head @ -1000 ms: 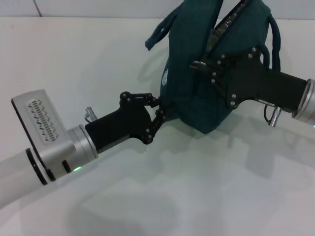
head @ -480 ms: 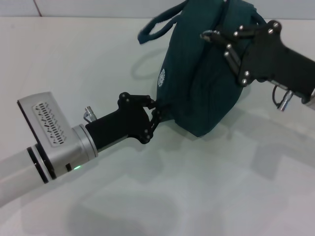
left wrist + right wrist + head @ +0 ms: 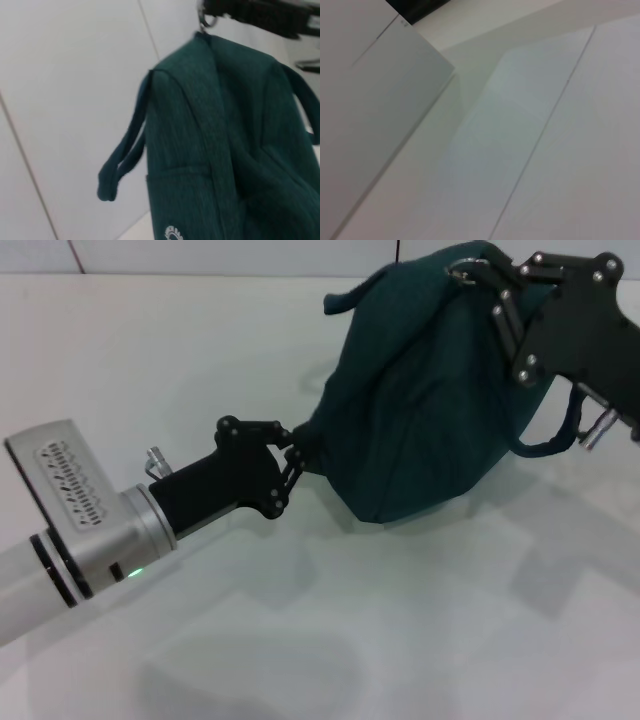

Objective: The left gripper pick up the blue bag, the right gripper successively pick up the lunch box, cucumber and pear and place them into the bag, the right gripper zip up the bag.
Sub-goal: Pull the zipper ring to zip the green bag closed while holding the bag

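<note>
The blue bag (image 3: 420, 410) stands lifted and tilted over the white table, its top seam closed where it shows. My left gripper (image 3: 293, 455), black on a silver wrist, is shut on the bag's lower left edge. My right gripper (image 3: 478, 275) is at the bag's top right end, shut on the ring zipper pull (image 3: 462, 270). In the left wrist view the bag (image 3: 220, 140) fills about the right half of the picture, with a handle (image 3: 120, 160), part of the white logo (image 3: 172, 232) and the right gripper (image 3: 250, 10) above. The lunch box, cucumber and pear are out of view.
The white table (image 3: 300, 640) spreads below and in front of the bag. One bag handle (image 3: 545, 445) hangs under the right arm; another (image 3: 345, 298) sticks out at the far left. The right wrist view shows only white panels (image 3: 520, 150).
My right gripper has travelled right and up along the bag's top with the ring pull. The bag has swung and tilted with it. My left gripper shifted slightly left, still holding.
</note>
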{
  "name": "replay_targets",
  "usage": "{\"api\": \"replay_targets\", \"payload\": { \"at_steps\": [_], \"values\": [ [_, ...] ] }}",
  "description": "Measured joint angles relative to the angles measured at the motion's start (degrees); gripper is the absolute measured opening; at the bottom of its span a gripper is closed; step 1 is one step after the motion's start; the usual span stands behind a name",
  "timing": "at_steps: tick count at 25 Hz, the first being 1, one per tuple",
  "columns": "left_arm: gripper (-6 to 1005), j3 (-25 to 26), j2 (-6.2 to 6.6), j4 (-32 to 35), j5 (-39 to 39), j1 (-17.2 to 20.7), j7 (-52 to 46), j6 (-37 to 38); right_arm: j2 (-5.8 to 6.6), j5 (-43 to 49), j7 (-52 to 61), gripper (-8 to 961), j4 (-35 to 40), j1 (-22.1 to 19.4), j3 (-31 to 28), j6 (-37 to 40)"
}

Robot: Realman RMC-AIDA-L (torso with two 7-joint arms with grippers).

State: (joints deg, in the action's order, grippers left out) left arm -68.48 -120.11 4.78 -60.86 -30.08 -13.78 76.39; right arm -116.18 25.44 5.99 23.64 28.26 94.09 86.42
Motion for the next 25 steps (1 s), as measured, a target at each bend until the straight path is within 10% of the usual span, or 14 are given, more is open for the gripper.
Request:
{"api": "replay_targets", "payload": {
  "at_steps": [12, 25],
  "values": [
    [123, -0.2, -0.44, 0.0, 0.2, 0.9, -3.0, 2.7, -0.01, -5.8, -4.0, 18, 0.1, -0.1, 8.0, -0.8],
    [531, 0.3, 0.02, 2.1, 1.7, 0.6, -16.3, 10.0, -0.01, -5.6, -4.0, 18, 0.0, 0.1, 8.2, -2.0]
  ]
}}
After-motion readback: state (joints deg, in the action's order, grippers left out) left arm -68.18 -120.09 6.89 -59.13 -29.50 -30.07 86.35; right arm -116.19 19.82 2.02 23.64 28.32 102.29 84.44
